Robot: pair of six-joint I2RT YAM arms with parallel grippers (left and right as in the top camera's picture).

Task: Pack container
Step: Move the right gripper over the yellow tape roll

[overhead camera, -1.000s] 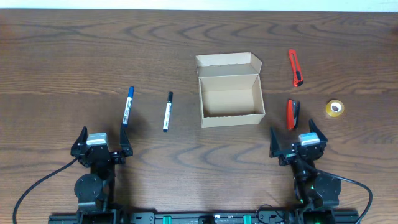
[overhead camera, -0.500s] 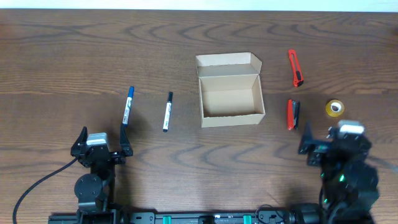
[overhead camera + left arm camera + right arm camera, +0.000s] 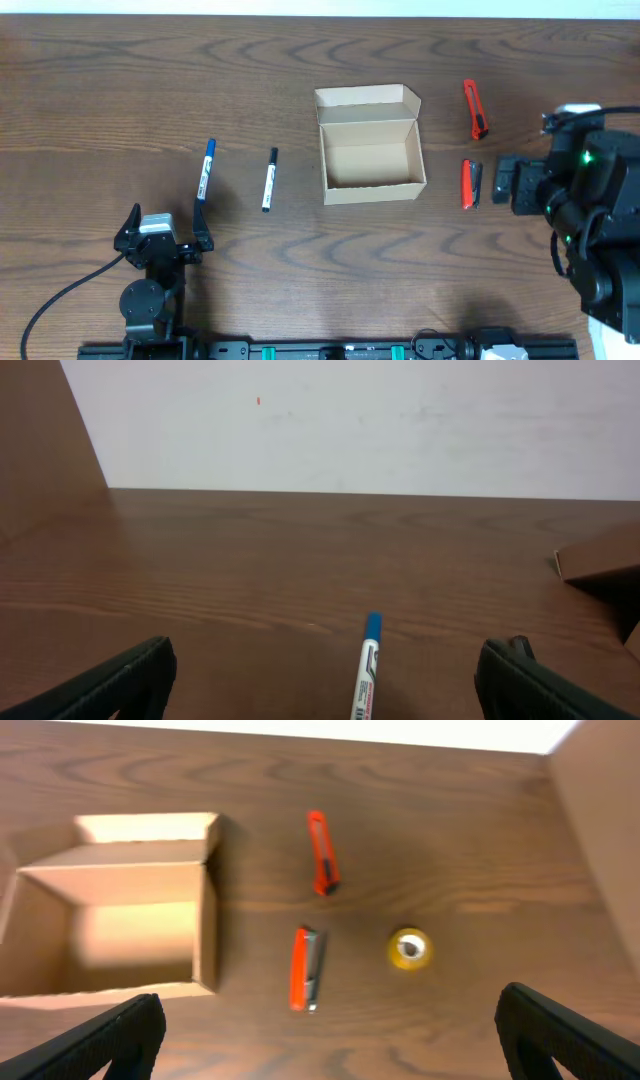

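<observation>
Over the right side of the table, our right gripper (image 3: 330, 1038) now hangs high above the loose items, where a second ago it sat parked at the near edge beside the box. It has risen and swung outward, so in the overhead view the arm covers the spot where the yellow tape roll (image 3: 409, 948) lies. The wrist view shows the roll on the wood, just right of the short red tool (image 3: 468, 183) and nearer to us than the orange cutter (image 3: 476, 110). The gripper's fingers stand wide apart with nothing between them.

Our left gripper (image 3: 165, 222) has not moved. It rests at the near edge, fingers spread and empty, with the blue marker (image 3: 205, 170) lying just ahead of it and the black marker (image 3: 268, 180) a little further right.

The container (image 3: 372, 192) sits at mid-table, its lid flap (image 3: 365, 98) folded back and its inside bare as far as we can see. We judge that packing has only begun: nothing is in the box yet. The right arm looks to be lining up on one of the three items on its side, but we cannot tell which one.
</observation>
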